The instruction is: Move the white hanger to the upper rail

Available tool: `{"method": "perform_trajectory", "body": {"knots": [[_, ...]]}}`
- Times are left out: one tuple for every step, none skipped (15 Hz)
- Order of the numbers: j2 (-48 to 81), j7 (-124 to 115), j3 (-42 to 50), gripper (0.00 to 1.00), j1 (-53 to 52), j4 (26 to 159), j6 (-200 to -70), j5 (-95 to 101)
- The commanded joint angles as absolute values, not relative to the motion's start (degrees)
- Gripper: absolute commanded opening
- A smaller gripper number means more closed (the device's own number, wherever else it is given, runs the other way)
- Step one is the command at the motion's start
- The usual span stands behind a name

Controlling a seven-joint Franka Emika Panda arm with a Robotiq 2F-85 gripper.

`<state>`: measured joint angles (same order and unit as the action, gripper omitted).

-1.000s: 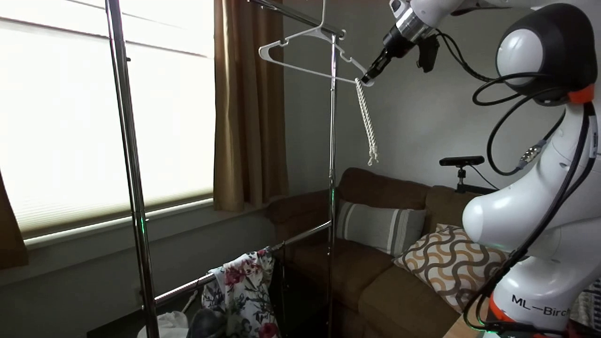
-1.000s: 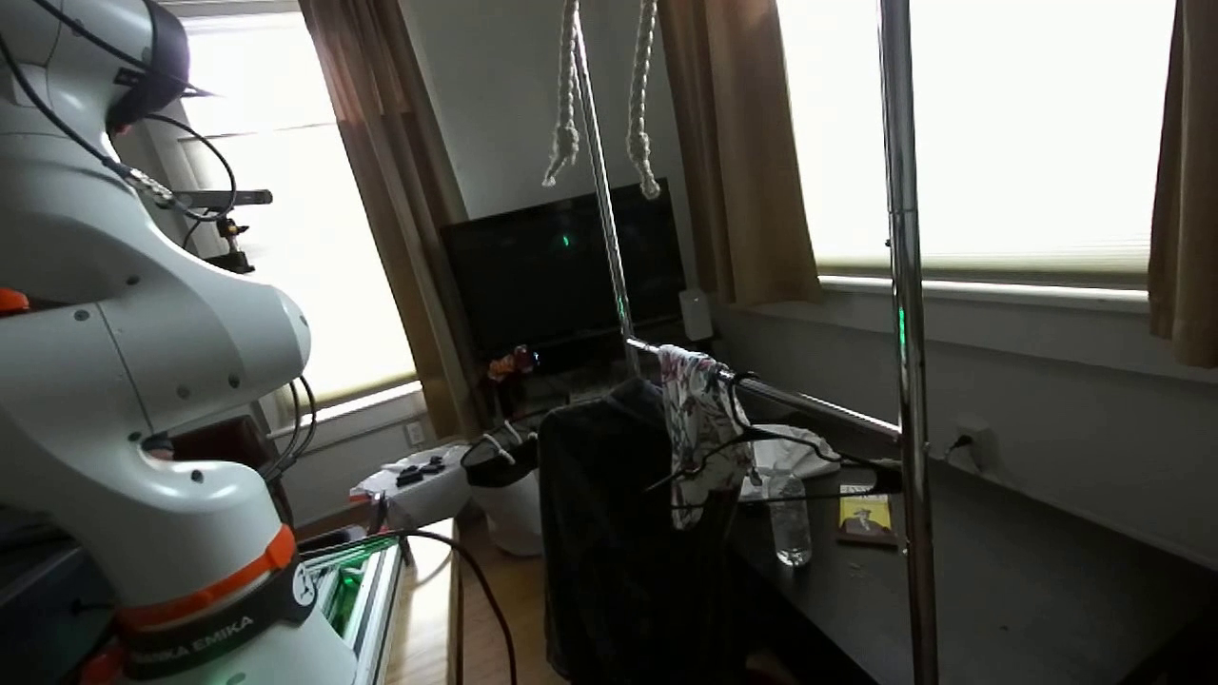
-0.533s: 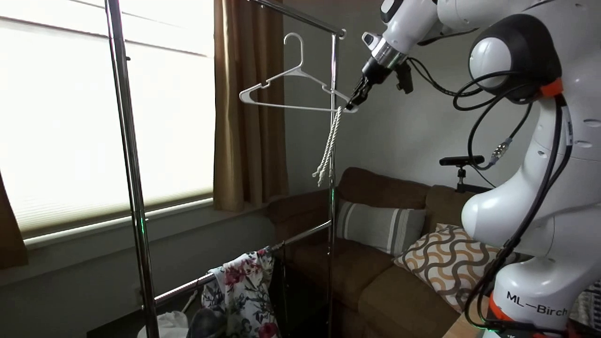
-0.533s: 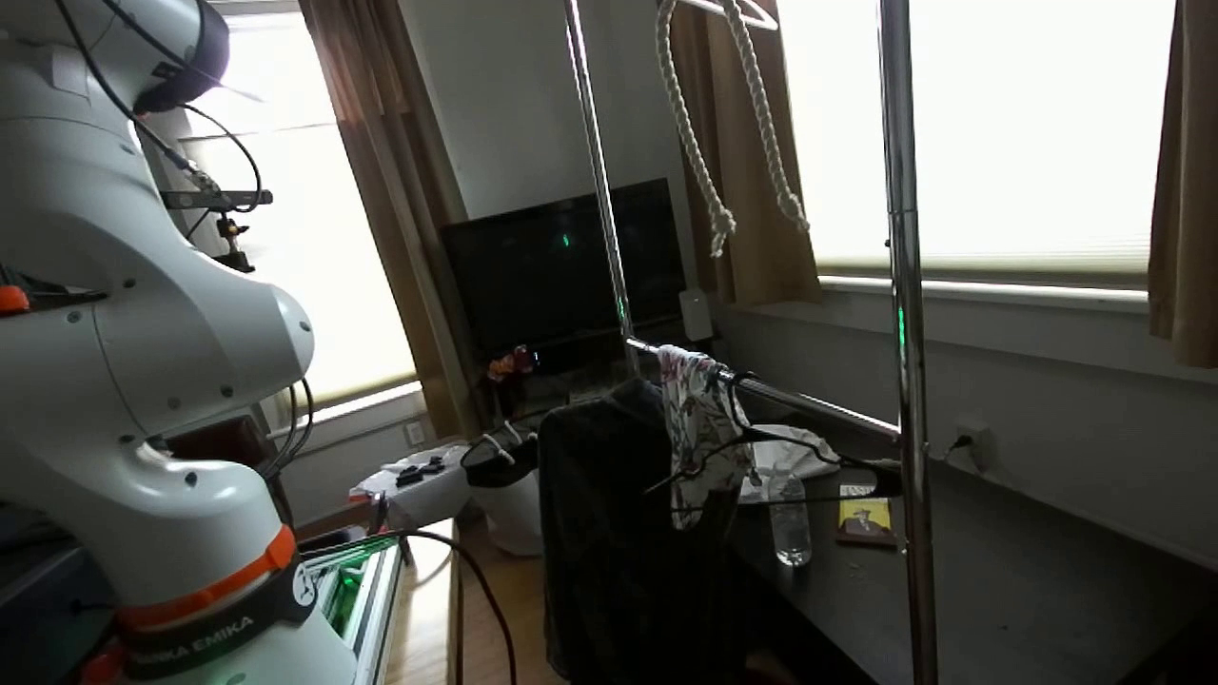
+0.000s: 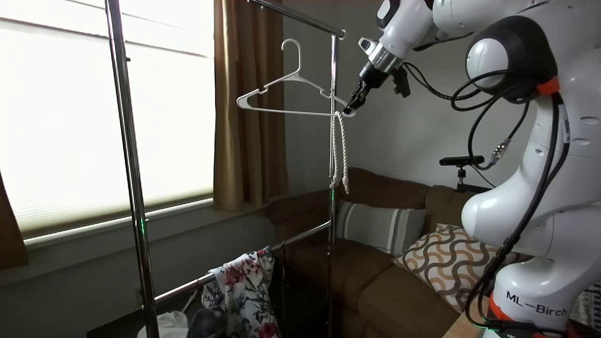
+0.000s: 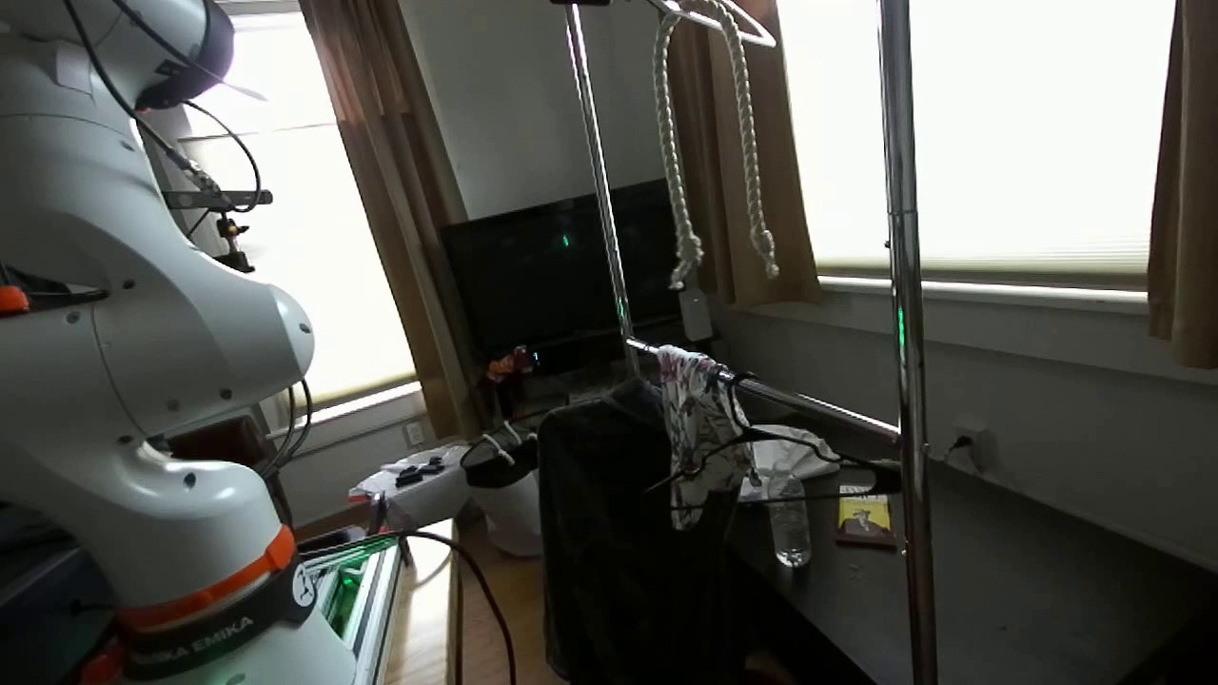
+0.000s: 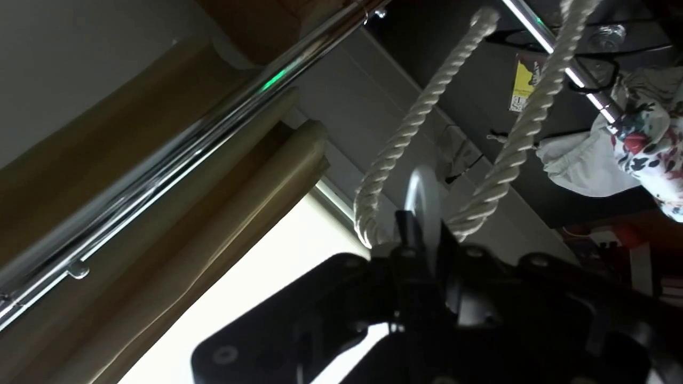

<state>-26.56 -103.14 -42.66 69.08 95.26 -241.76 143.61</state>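
Note:
The white hanger hangs level in the air in an exterior view, hook up. My gripper is shut on its lower right corner. In the wrist view the gripper pinches the hanger's end between its fingers. A white rope loops over the hanger's lower bar beside the fingers. The upper rail runs across the rack's top. The hook shows below and left of the rail's end, apart from it. In an exterior view only the hanger's edge shows at the top.
The rack's vertical poles stand either side of the hanger; one pole crosses the wrist view. The lower bar holds a floral garment and a black hanger. A brown sofa stands behind.
The hanger and gripper have moved down and left in an exterior view, mostly in the earlier half second, then only slightly lower. The rope has swung. The hanger stays held.

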Motion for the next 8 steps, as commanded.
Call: {"method": "perform_trajectory", "body": {"knots": [[-29.2,-101.4,-45.3,0.02,73.9,103.1,-241.7,143.7],[-29.4,-101.0,-46.3,0.02,75.3,104.7,-241.5,143.7],[-29.8,-101.4,-48.1,0.02,78.3,104.5,-243.5,143.7],[-30.0,-101.6,-50.0,0.02,80.7,105.4,-244.1,143.7],[-29.1,-101.8,-51.8,0.02,81.5,108.0,-242.2,143.7],[-28.9,-102.7,-53.2,0.02,83.2,109.2,-242.1,143.7],[-29.5,-105.3,-52.4,0.02,83.9,107.2,-243.2,143.7],[-27.5,-102.8,-51.7,0.07,81.2,107.6,-241.4,143.7]]}}
